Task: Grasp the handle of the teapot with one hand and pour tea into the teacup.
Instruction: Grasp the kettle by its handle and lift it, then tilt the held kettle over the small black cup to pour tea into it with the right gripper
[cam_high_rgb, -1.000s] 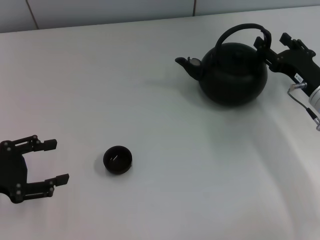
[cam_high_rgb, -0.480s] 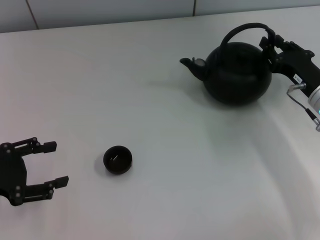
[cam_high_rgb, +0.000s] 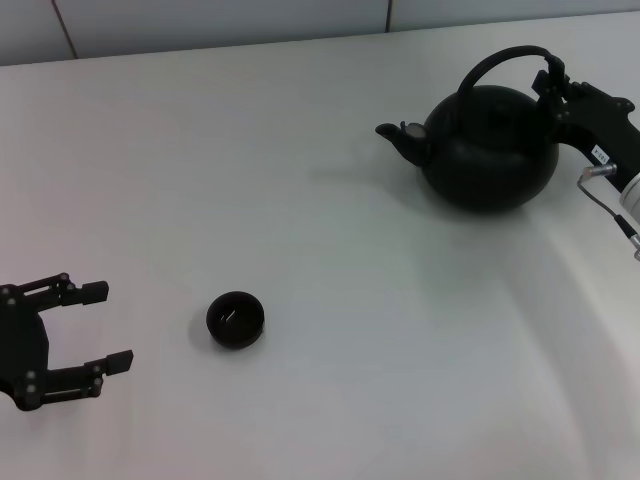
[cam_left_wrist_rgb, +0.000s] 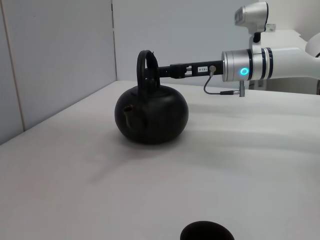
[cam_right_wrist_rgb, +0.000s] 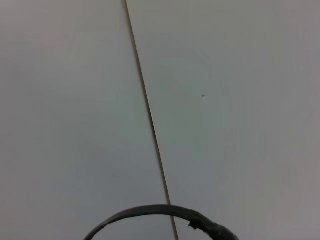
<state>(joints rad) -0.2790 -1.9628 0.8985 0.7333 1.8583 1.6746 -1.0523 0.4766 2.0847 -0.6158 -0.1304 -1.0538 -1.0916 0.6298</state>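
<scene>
While your head camera looks down on the white table (cam_high_rgb: 330, 400), you see the teapot (cam_high_rgb: 492, 150) near its far right corner, spout (cam_high_rgb: 400, 137) pointing toward the left side, and the right gripper (cam_high_rgb: 556, 88) reaching in from the right edge with its fingers closed on the thicker right-hand end of the handle (cam_high_rgb: 500, 58). From above you cannot tell whether the pot sits on the surface or hangs just clear of it. The left wrist camera gives you the side-on picture that the head view lacks: the teapot (cam_left_wrist_rgb: 151, 114) stands upright with its bail (cam_left_wrist_rgb: 146, 65) edge-on, the right arm (cam_left_wrist_rgb: 265, 65) runs level from the far side with a blue ring lit on its wrist, and the black finger assembly meets the handle near its top. The right wrist camera shows you none of that; it looks at a grey panelled wall (cam_right_wrist_rgb: 225, 100) with a thin seam, and only the arc of the handle (cam_right_wrist_rgb: 150, 212) crosses its lower part. The teacup (cam_high_rgb: 235, 319) rests well apart from the pot, toward the near left part of the table, open side up, and only its rim (cam_left_wrist_rgb: 206, 231) shows in the left wrist view. Your left gripper (cam_high_rgb: 100, 326) sits at the near left edge, just beside the cup but not touching it, its two fingers spread wide and holding nothing.
</scene>
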